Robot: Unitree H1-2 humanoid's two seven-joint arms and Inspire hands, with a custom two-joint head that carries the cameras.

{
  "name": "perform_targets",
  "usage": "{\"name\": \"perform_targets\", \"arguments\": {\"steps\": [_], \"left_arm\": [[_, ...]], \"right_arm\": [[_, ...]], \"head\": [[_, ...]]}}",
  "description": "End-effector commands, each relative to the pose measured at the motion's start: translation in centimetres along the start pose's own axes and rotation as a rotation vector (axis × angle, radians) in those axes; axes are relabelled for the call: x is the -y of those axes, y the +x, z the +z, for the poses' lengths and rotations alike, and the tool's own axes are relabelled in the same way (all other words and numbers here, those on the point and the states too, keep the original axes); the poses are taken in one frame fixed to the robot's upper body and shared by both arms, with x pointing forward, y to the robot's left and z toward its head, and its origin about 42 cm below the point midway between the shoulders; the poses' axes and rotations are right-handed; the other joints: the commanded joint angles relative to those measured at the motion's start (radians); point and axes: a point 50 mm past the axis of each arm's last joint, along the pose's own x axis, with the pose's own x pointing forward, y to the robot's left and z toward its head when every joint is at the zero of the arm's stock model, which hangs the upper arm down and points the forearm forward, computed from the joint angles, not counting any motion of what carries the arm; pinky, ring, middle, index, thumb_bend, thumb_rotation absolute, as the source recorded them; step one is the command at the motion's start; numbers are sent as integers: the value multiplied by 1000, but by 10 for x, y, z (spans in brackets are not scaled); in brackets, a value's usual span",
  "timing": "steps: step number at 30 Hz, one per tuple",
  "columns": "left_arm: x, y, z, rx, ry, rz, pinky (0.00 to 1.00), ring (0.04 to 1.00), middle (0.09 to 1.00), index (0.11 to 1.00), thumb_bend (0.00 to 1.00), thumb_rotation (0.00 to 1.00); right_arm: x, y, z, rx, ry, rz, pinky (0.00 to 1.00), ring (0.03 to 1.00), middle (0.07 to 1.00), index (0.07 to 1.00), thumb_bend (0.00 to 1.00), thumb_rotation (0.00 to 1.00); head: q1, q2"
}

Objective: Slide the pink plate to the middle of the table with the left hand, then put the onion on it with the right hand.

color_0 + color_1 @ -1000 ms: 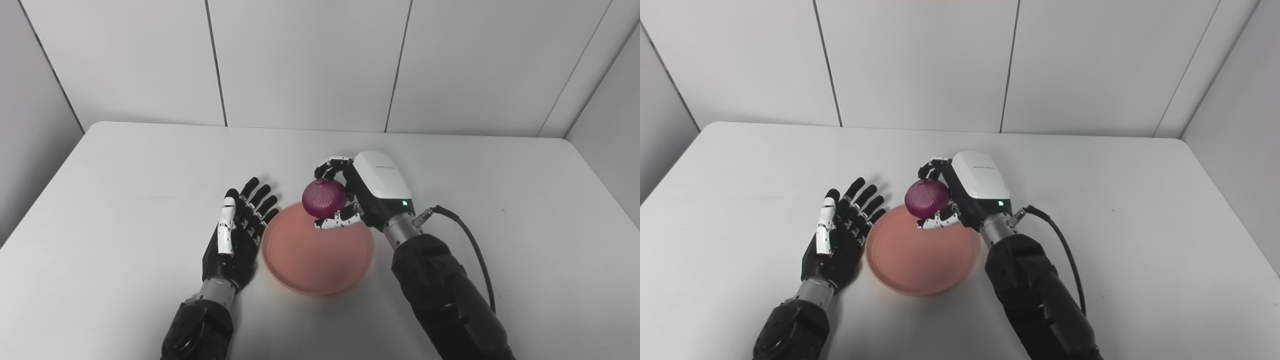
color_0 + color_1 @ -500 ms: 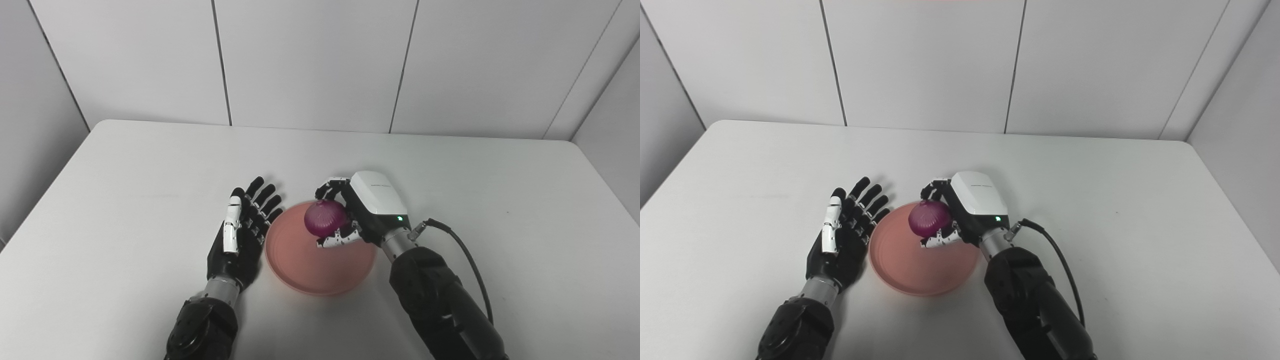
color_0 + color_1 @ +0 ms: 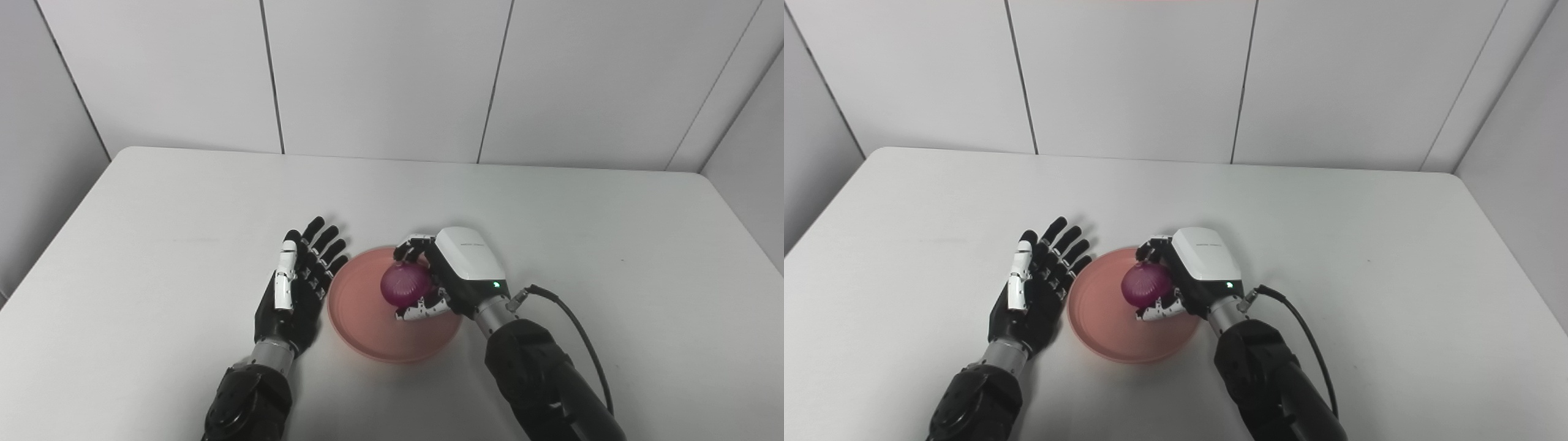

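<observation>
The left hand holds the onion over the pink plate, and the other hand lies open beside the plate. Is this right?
Not quite: the right hand holds the onion over the pink plate, and the left hand lies open beside it. The left eye view shows this.

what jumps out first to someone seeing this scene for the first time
The purple onion draws the eye first, gripped by the right hand low over the pink plate near the table's middle. Just left of the plate, the black left hand lies open with its fingers spread, close to the rim. Everything else is plain: a white table and pale wall panels behind.
</observation>
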Motion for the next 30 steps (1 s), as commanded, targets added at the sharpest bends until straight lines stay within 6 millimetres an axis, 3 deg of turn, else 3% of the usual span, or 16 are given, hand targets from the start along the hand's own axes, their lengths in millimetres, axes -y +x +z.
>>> {"name": "perform_targets", "arguments": {"steps": [1, 8, 10, 15, 30], "left_arm": [[3, 2, 0, 0, 2, 1, 908, 905, 914, 903, 431, 1000], [3, 2, 0, 2, 8, -3, 905, 905, 915, 903, 430, 1000], [3, 2, 0, 1, 11, -1, 904, 903, 913, 902, 432, 1000], [4, 2, -1, 2, 0, 0, 899, 899, 911, 901, 430, 1000], [3, 1, 0, 3, 7, -1, 909, 905, 917, 905, 427, 1000]], "right_arm": [[12, 6, 9, 61, -22, -49, 240, 341, 455, 602, 527, 77], [8, 4, 10, 70, -46, -29, 302, 407, 516, 601, 530, 102], [7, 3, 11, 81, -48, -32, 344, 450, 545, 612, 556, 148], [8, 1, 15, 90, -28, -42, 502, 613, 675, 666, 763, 317], [16, -4, 25, 128, -29, 32, 621, 723, 757, 762, 859, 436]], "head": [[2, 2], [2, 2], [2, 1], [4, 1], [1, 2]]}}
